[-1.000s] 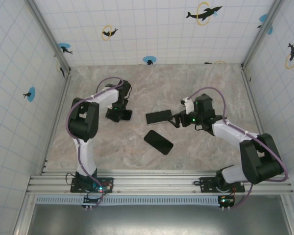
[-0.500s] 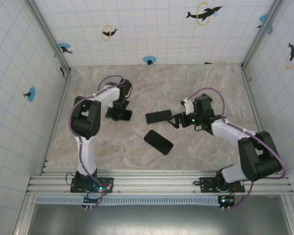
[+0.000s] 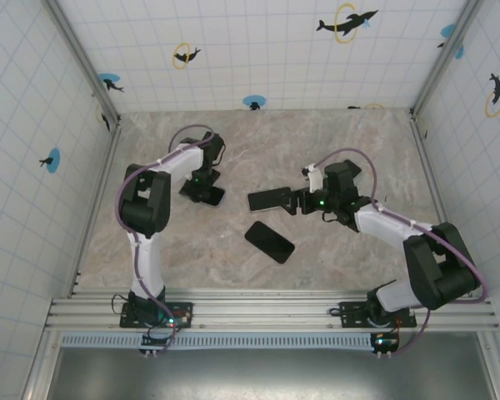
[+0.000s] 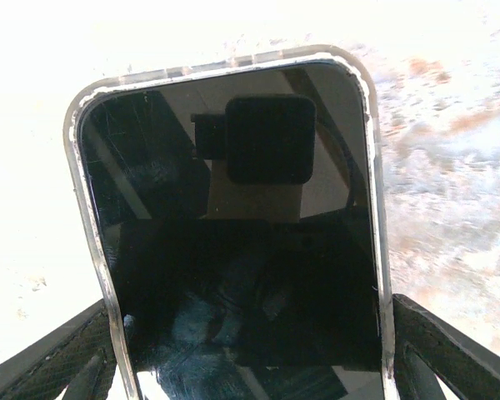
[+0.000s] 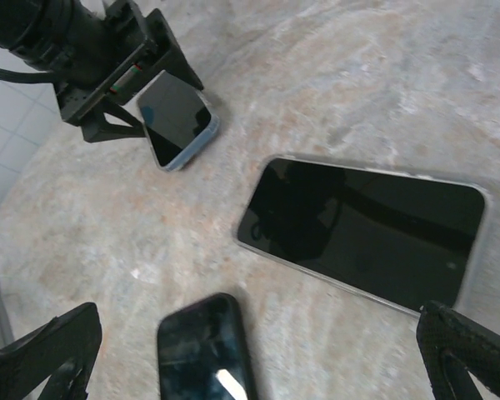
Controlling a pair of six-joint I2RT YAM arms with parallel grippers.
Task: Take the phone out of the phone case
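We take the middle phone [image 3: 269, 199] as our landmark. It lies flat on the marble worktop [image 3: 350, 150], screen up, and a pale, clear rim runs round its edge.

Well to the left of the middle phone lies the small phone [image 3: 217, 198], also flat and screen up, seated inside its clear case [image 4: 83, 217]. The left gripper [image 3: 202, 193] stands over it. In the left wrist view its fingers [image 4: 58, 362] flank the near end of the case, one close against each long side, with the dark screen between them. They press on the case.

At the right end of the middle phone is the right gripper [image 3: 293, 201], with its jaws spread wide and nothing between them. In its wrist view the two fingers [image 5: 42, 350] sit far apart at the lower corners.

Toward the arm bases from the middle phone, near it but not touching, a black phone [image 3: 269, 242] lies at a slant on the worktop, with no clear rim that we can see.
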